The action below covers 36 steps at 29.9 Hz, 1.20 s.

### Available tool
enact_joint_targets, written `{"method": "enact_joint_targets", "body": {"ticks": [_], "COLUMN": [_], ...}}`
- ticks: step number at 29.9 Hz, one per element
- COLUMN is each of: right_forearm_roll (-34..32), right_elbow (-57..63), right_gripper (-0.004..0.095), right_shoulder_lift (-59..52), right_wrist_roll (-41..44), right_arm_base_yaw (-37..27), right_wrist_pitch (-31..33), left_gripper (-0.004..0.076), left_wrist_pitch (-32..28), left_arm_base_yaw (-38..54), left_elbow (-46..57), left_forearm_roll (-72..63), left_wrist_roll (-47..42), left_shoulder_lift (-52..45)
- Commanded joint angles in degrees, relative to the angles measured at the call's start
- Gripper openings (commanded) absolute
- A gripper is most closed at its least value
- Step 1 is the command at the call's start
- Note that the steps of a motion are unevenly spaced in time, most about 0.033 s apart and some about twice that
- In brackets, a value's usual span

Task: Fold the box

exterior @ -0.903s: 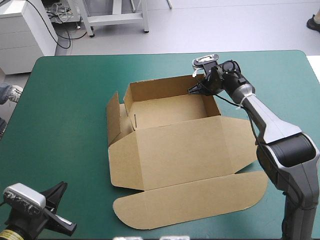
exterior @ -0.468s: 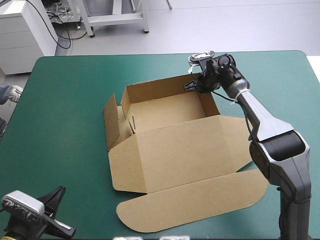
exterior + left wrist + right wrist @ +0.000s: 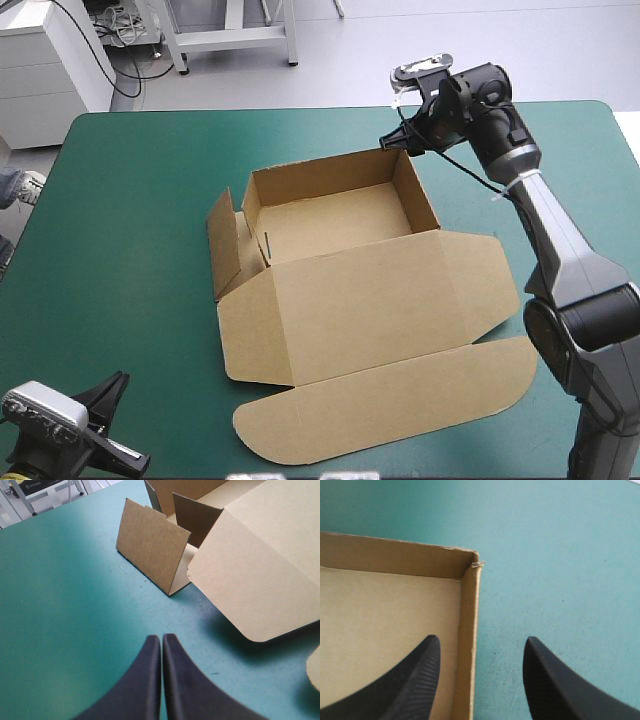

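My left gripper point(image 3: 161, 645): black fingers pressed together into one point, holding nothing, low over the bare teal-green worktop point(image 3: 60, 605).
Box point(image 3: 350, 290): brown, mid-worktop. It lies ahead of my left gripper and apart from it, with its far right corner under my right gripper.
Tuck flap point(image 3: 390, 405): the part of the box nearest me, long and rounded, lying flat and not turned up.
Lid point(image 3: 370, 295): flat on the worktop beyond the tuck flap. Its rounded ear point(image 3: 260, 575) ahead of my left gripper lifts a little off the cover.
Loose side flap point(image 3: 150, 555): ahead of my left gripper, standing on edge outside the tray and leaning away from it. I judge it not yet tucked in.
Tray point(image 3: 335, 215): the far half of the box. The back wall and the wall on my right gripper's side are up.
Tray corner point(image 3: 472, 562): just ahead of my right gripper, where the two walls meet squarely.
My right gripper point(image 3: 481, 640): fingers wide apart and empty, one over the tray's inside and one outside the wall, gripping no board.
Progress: roughly midway, in my judgement. The tray is formed on one side, while the loose side flap and the lid's flaps are left to do.
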Motion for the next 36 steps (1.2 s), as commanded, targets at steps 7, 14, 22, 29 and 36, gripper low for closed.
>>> {"method": "enact_joint_targets", "body": {"ticks": [7,14,22,29,36], "right_forearm_roll": [2.3,2.2,2.1,-0.3,-0.8], "right_elbow": [1.2,10.6,13.6,13.6,13.5], "right_gripper": [0.0511,0.0543,0.0543,0.0543,0.0533], "right_shoulder_lift": [-13.0,-15.0,-9.2,-1.3,3.9], "right_wrist_roll": [-3.0,-3.0,-3.0,-3.0,-2.9], "right_arm_base_yaw": [0.1,0.1,0.1,0.1,0.0], "right_wrist_pitch": [-2.1,-2.1,-2.1,-2.5,-6.2], "left_gripper": [-0.0008,-0.0008,-0.0008,-0.0008,-0.0008], "left_wrist_pitch": [-4.1,-4.1,-4.1,-4.1,-4.1], "left_arm_base_yaw": [-0.1,-0.1,-0.1,-0.1,-0.1], "left_elbow": [-1.2,-1.2,-1.2,-1.2,-1.2], "left_forearm_roll": [-0.7,-1.0,-1.5,-2.8,-3.2], "left_wrist_roll": [-0.6,-0.6,-0.9,-0.8,-0.8], "left_shoulder_lift": [0.9,0.9,0.9,0.9,0.9]}}
